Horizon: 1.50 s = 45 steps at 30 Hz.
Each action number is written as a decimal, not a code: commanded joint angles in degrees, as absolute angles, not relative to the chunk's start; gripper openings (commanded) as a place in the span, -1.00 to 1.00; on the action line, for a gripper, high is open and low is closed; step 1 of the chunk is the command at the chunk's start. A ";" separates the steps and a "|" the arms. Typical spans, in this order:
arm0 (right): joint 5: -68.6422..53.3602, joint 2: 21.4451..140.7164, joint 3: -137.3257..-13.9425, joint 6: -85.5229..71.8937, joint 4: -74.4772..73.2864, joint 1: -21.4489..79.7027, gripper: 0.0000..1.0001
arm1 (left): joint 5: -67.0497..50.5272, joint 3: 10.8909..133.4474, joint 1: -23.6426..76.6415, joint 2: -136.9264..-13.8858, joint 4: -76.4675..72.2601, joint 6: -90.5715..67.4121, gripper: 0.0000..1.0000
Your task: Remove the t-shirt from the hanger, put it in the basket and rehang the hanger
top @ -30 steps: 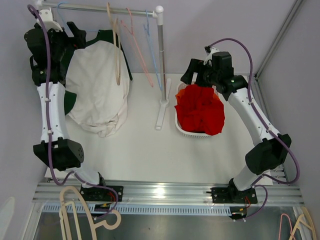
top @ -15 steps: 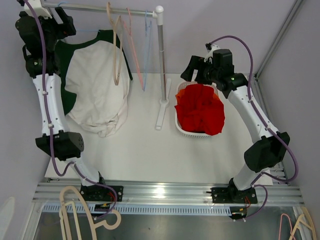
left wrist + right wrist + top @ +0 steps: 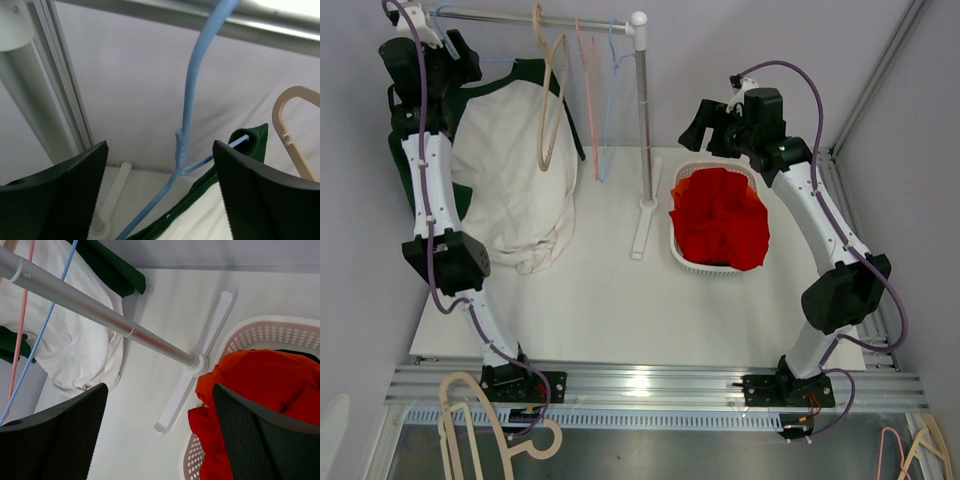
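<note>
A white t-shirt (image 3: 515, 170) with dark green sleeves and collar hangs from a thin blue hanger on the rack's rail (image 3: 520, 17). In the left wrist view the blue hanger's hook and neck (image 3: 186, 100) run up to the rail, with the green collar (image 3: 252, 140) to the right. My left gripper (image 3: 458, 55) is raised beside the rail. It is open (image 3: 159, 147), with the hanger's neck showing between its fingers and nothing gripped. My right gripper (image 3: 700, 125) is open and empty (image 3: 159, 390), above the basket's far left corner.
A white basket (image 3: 692, 262) holds red clothes (image 3: 720, 215) right of the rack's upright pole (image 3: 643, 110). Empty beige (image 3: 552, 90), pink (image 3: 588, 90) and blue (image 3: 610, 90) hangers hang on the rail. Loose beige hangers (image 3: 470, 420) lie off the table's near left.
My left arm has moved across and slightly down to the rail by the hanger's hook. The empty hangers have swung. My right gripper has shifted slightly up and toward the far side.
</note>
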<state>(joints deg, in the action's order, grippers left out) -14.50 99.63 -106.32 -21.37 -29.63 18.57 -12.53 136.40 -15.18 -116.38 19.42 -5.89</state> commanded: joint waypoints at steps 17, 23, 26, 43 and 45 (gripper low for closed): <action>-16.70 100.37 -106.61 -22.06 -27.07 18.37 0.80 | -14.41 139.83 -15.73 -115.58 20.30 -9.49 -0.97; -16.87 99.67 -105.38 -22.15 -26.63 18.37 0.81 | -15.38 139.92 -15.73 -114.35 19.25 -10.98 -0.99; -16.96 99.58 -104.94 -22.32 -26.37 18.37 0.80 | -15.91 141.23 -15.56 -114.35 18.37 -12.91 -0.99; -17.67 96.60 -100.64 -21.97 -25.14 18.63 0.80 | -10.64 134.22 -12.22 -102.75 13.81 -13.62 -0.99; -17.40 96.07 -100.37 -21.53 -25.31 18.63 0.80 | -8.53 133.42 -11.34 -101.17 13.80 -13.01 -0.98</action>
